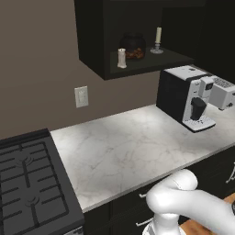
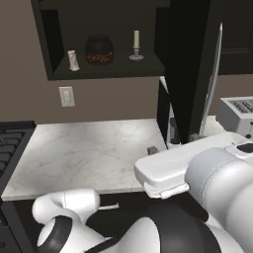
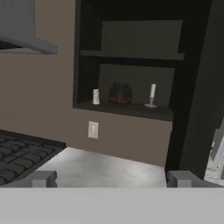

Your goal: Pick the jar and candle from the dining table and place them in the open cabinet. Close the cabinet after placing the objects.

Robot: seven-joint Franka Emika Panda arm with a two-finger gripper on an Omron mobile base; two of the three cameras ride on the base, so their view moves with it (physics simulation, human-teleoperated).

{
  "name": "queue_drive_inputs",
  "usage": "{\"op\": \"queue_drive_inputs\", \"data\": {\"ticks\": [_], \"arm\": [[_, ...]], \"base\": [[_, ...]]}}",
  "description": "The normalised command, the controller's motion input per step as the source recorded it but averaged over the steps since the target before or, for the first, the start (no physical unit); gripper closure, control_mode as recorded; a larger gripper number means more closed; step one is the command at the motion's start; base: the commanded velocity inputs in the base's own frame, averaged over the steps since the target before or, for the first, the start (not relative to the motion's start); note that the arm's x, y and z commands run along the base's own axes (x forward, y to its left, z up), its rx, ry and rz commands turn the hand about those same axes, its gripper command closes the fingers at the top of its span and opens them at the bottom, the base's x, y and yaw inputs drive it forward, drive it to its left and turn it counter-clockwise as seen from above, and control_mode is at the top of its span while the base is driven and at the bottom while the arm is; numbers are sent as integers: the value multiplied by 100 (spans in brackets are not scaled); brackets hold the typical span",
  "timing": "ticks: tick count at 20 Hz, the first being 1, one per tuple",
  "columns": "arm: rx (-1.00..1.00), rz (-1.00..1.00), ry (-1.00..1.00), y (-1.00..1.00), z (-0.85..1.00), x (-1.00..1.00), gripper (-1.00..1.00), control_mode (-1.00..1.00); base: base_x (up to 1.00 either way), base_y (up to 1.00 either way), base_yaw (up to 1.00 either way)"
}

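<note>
We are facing the cabinet [image 3: 131, 61], a black wall unit hanging open above the marble table [image 1: 133, 147]; its door [image 2: 190, 69] is standing swung out on the right, edge-on in the right base view, with the long silver bar handle [image 2: 213, 79] running down its edge. Left of the marble, the black stove grate [image 1: 27, 183] is lying level with it. On the right end of the table a black-and-white coffee machine [image 1: 188, 96] is standing, with a silver toaster [image 2: 237, 113] beyond it.

On the cabinet's lower shelf three things are standing in a row, apart from one another. The jar [image 3: 120, 93] is sitting in the middle, upright, dark lid on, brown contents showing. The candle [image 3: 152, 95] is standing upright on its small holder to the right of the jar. A small pale shaker [image 3: 96, 96] is standing to the left of the jar, near the shelf's front edge.

A white wall outlet [image 3: 92, 130] is sitting below the cabinet.

The gripper [image 3: 112, 178] is hanging well back from the cabinet, jaws spread wide and holding nothing.
</note>
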Motion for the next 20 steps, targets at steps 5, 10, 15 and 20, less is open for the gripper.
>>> {"op": "queue_drive_inputs", "data": {"ticks": [5,10,15,20], "arm": [[0,12,0,-19,0,0,-100,-100],[0,4,0,-1,-5,17,-100,-100],[0,3,3,-3,-17,46,-100,-100],[0,13,0,-30,-14,16,-100,-100]], "base": [[0,0,0],[0,0,0],[0,0,0],[0,0,0]]}}
